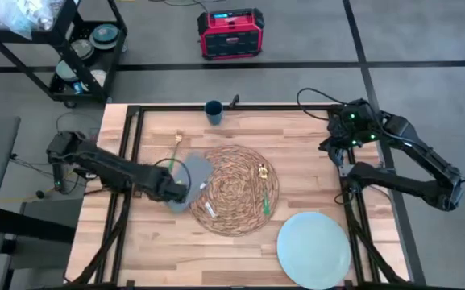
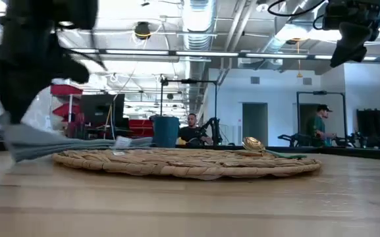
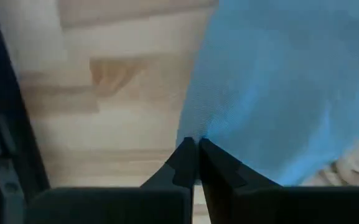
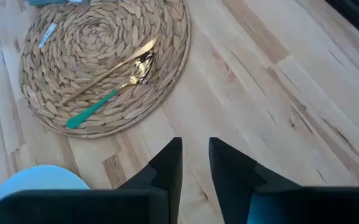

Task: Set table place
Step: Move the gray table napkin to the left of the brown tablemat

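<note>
One woven placemat is sitting mid-frame on the table, carrying gold cutlery, one piece green-handled. Grey napkin is overlapping its left edge; left gripper is pinching that cloth, fingers closed. Right gripper is hovering at right of frame, slightly parted, apparently holding nothing. Blue plate is lying lower right.

Even, bright overhead light falls on the bench, with only soft, faint shadows. At bench height, ceiling lamps glare white and the left arm shows as a dark, blurred silhouette. The near wood is out of focus. Up close, the left end effector and napkin look soft and blurred.
</note>
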